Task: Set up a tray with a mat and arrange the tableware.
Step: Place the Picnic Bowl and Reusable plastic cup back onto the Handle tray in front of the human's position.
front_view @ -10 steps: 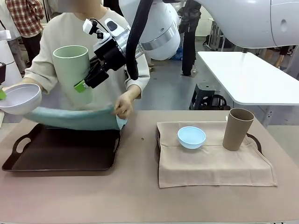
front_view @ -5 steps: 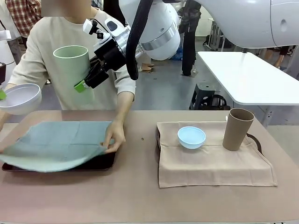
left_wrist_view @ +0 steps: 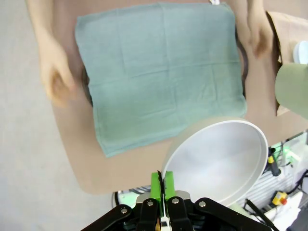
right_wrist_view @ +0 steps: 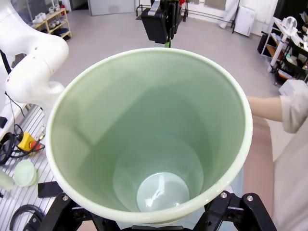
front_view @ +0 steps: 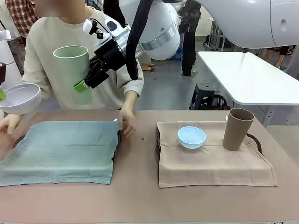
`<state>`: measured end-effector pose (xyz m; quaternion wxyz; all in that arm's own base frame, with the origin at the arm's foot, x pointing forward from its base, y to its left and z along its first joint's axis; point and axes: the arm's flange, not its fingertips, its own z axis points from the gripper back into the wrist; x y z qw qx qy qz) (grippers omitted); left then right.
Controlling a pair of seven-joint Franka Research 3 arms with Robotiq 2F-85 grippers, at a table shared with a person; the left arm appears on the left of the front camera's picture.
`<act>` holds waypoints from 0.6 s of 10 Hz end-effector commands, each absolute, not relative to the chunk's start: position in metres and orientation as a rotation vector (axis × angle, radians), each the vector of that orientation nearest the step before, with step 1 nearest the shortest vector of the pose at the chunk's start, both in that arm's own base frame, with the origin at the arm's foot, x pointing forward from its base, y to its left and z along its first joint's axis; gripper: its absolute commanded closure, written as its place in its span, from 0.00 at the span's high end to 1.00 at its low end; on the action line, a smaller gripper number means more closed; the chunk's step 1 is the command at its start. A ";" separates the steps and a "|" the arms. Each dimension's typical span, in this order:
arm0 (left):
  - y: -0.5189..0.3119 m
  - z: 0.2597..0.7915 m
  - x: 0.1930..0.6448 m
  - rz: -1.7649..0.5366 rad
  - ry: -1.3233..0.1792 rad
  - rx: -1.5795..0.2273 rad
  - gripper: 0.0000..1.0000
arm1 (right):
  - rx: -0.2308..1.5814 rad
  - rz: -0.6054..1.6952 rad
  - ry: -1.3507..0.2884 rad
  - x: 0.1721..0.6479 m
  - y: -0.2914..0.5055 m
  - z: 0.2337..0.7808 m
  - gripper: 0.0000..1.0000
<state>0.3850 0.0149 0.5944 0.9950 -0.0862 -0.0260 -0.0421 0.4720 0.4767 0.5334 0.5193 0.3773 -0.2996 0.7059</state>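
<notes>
Robotics lab or research workshop, open floor. Evidence: second white robot arm (right_wrist_view: 30, 57) on stand beside wire shelving (right_wrist_view: 45, 21); yellow emergency-stop box (right_wrist_view: 27, 143) with cables on ribbed metal platform; white worktable (front_view: 250, 77) behind main table, black stool (front_view: 203, 95) beneath; other people standing in background; equipment racks and white cabinet (right_wrist_view: 245, 20) along far wall.

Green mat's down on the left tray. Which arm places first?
Left, probably. Left gripper, shut on the white bowl, hangs above the green mat. Right gripper grips the green tumbler higher, beyond the mat's far edge.
</notes>
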 end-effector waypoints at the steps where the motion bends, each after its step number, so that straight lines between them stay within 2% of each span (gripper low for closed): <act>1: 0.015 0.596 0.385 -0.082 -0.056 -0.172 0.00 | 0.896 1.691 -0.717 0.470 0.475 0.535 0.00; 6: 0.015 0.596 0.385 -0.082 -0.056 -0.172 0.00 | 0.896 1.691 -0.717 0.470 0.475 0.535 0.00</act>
